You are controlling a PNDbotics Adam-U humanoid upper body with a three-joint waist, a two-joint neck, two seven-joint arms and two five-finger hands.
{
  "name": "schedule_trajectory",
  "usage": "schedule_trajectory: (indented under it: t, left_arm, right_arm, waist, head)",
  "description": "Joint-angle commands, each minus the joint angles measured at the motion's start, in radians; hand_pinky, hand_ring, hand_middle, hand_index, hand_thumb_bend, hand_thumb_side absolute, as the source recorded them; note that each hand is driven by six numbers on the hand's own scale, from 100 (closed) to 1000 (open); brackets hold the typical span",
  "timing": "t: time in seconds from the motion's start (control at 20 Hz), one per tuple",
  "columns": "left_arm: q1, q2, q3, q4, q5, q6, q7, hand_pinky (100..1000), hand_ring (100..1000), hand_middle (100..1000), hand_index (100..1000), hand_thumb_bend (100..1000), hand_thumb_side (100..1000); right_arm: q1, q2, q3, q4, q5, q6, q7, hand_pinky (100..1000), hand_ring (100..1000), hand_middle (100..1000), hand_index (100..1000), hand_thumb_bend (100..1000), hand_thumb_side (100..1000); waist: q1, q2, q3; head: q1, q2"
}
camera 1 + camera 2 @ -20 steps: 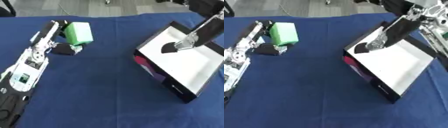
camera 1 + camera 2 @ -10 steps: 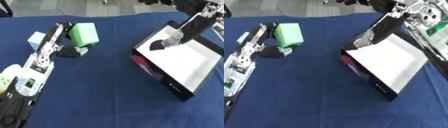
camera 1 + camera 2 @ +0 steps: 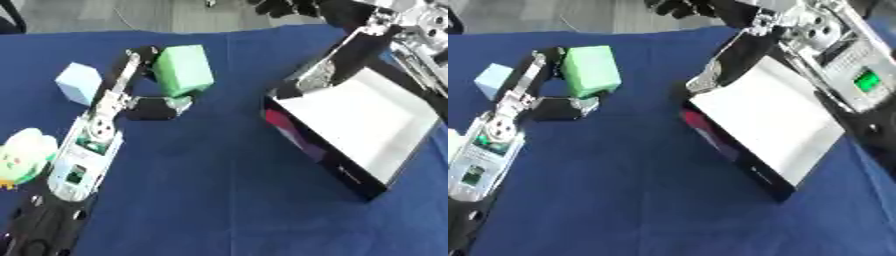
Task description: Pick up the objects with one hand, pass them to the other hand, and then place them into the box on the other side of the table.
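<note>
A green block (image 3: 184,72) is held tilted above the far left of the blue table. My left hand (image 3: 153,107) is at the block, long fingers along its left side and thumb under it, pinching it. The black box (image 3: 311,150), white inside, lies at the right. My right hand (image 3: 319,77) hangs at the box's far left corner, too blurred to read. A light blue cube (image 3: 79,82) lies left of my left arm. A pale yellow-green toy (image 3: 26,157) sits at the left edge.
Blue cloth (image 3: 219,200) covers the table, with open room between the left arm and the box. My right arm (image 3: 833,55) slants across the box's far side from the upper right. Grey floor shows beyond the far edge.
My right hand has moved from above the box to its far left corner. My left arm has moved right, bringing the light blue cube and toy into sight. My left hand stays at the green block.
</note>
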Motion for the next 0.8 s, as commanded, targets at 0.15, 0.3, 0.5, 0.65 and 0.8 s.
schedule_trajectory:
  t: [0.15, 0.3, 0.5, 0.65, 0.8]
  left_arm:
    - [-0.015, -0.038, -0.009, -0.016, 0.031, -0.029, -0.024, 661, 645, 442, 573, 100, 172]
    - [-0.014, -0.057, -0.018, -0.013, 0.06, -0.042, -0.037, 661, 644, 440, 573, 100, 193]
    - [-0.009, -0.076, -0.031, -0.007, 0.1, -0.063, -0.056, 660, 645, 439, 575, 100, 207]
    - [-0.008, -0.084, -0.035, 0.002, 0.118, -0.067, -0.067, 656, 642, 437, 575, 100, 218]
    - [-0.008, -0.095, -0.038, 0.009, 0.14, -0.069, -0.069, 653, 639, 436, 576, 100, 239]
  right_arm:
    - [-0.027, -0.006, 0.004, 0.032, 0.021, -0.004, 0.002, 937, 914, 891, 903, 651, 100]
    - [-0.031, -0.003, 0.01, 0.045, 0.031, -0.013, 0.006, 937, 914, 890, 902, 649, 100]
    - [-0.033, 0.003, 0.018, 0.053, 0.038, -0.023, 0.014, 937, 915, 891, 903, 648, 100]
    - [-0.035, 0.006, 0.021, 0.055, 0.034, -0.024, 0.022, 938, 915, 892, 905, 648, 100]
    - [-0.037, 0.011, 0.026, 0.056, 0.028, -0.023, 0.032, 939, 917, 894, 907, 648, 100]
  waist:
    - [0.017, -0.043, 0.011]
    - [0.017, -0.043, 0.014]
    - [0.015, -0.042, 0.015]
    - [0.015, -0.043, 0.016]
    - [0.015, -0.041, 0.018]
  head:
    - [-0.017, 0.006]
    - [-0.027, 0.006]
    - [-0.038, 0.006]
    - [-0.043, 0.005]
    - [-0.046, 0.005]
